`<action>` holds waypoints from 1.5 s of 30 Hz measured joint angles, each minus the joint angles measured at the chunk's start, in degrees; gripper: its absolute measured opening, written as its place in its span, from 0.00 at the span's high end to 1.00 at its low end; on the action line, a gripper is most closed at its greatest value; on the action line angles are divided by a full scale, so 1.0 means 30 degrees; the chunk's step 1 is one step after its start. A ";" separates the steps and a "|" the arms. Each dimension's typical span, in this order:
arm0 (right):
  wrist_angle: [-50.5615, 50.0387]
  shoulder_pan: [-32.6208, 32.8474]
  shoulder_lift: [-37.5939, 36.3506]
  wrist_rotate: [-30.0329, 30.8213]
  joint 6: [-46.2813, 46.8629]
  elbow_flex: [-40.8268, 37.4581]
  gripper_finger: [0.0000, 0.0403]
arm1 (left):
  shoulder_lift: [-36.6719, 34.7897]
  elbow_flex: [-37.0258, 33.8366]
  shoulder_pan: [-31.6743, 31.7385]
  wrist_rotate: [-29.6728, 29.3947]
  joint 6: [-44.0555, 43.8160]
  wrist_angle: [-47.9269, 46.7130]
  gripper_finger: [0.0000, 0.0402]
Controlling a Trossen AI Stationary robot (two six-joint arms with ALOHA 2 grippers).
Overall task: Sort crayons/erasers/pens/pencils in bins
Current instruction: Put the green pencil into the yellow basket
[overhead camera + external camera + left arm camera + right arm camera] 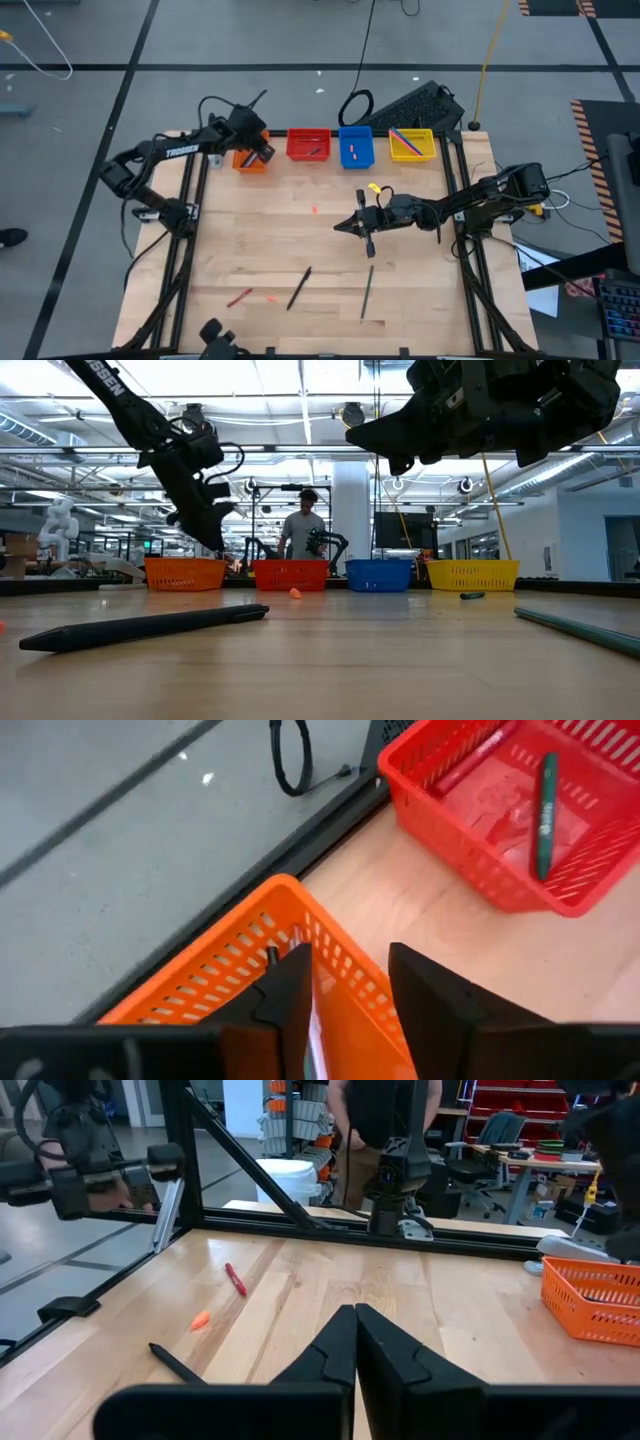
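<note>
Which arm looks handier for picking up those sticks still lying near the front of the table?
Probably the right. Its gripper hangs mid-table, shut and empty, close to the dark sticks. The left gripper is at the orange bin, farther away.

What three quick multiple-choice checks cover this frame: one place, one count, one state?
1. Where is the left gripper?
A. over the orange bin
B. over the yellow bin
C. at the table's near edge

2. How many bins stand in the far row?
A. two
B. three
C. four

3. How are the right gripper fingers?
A. wide open
B. shut, empty
C. shut on a pen

Answers:
1 A: the high view puts it at the orange bin, and its wrist view looks down into that bin.
2 C: orange, red bin, blue bin, yellow.
3 B: the right wrist view shows the fingers meeting with nothing between.
</note>
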 joint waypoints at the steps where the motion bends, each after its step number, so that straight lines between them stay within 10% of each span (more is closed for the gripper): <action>1: -0.0006 0.0000 0.0000 0.0000 0.0003 0.0000 1.00 | -0.0209 0.0000 -0.0006 -0.0033 0.0090 0.0031 0.64; 10: -0.0072 0.0000 0.0000 0.0028 -0.0077 0.0000 1.00 | -0.3991 0.0000 -0.1326 -0.0258 0.0168 -0.1734 0.70; 20: -0.1271 0.0002 -0.0352 0.1482 -0.0157 0.0064 1.00 | -0.5983 -0.1018 -0.8374 -0.0387 0.0761 -0.0620 0.94; 45: -2.3164 0.4267 -0.3213 0.7424 0.3083 0.5454 1.00 | -0.3252 -0.2769 -1.8733 -0.2391 -0.4440 0.0723 0.95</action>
